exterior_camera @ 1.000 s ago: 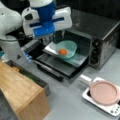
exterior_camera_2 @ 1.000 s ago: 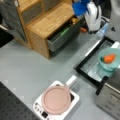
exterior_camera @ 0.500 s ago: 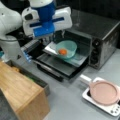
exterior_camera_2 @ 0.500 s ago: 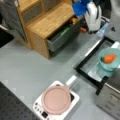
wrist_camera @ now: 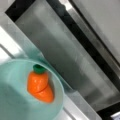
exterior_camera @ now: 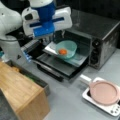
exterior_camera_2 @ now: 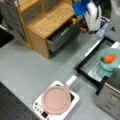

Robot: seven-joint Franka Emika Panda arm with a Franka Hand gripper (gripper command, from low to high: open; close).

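We see the gripper [exterior_camera: 53,37] hovering above the oven, and we cannot tell how its fingers stand. Just below it, a teal bowl [exterior_camera: 66,49] (holding a toy carrot [wrist_camera: 40,86]) sits, probably, on the pulled-out oven tray [exterior_camera: 75,59].

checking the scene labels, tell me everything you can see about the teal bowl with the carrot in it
The round teal bowl of smooth plastic-looking material stands upright and open on the pulled-out metal tray of the silver toaster oven, above its lowered door. It has a plain rim and sloping walls. Inside lies a small orange toy carrot with a green top, resting on its side against the bowl's floor. The end effector hangs just above, at the bowl's left in a front view, not touching it.
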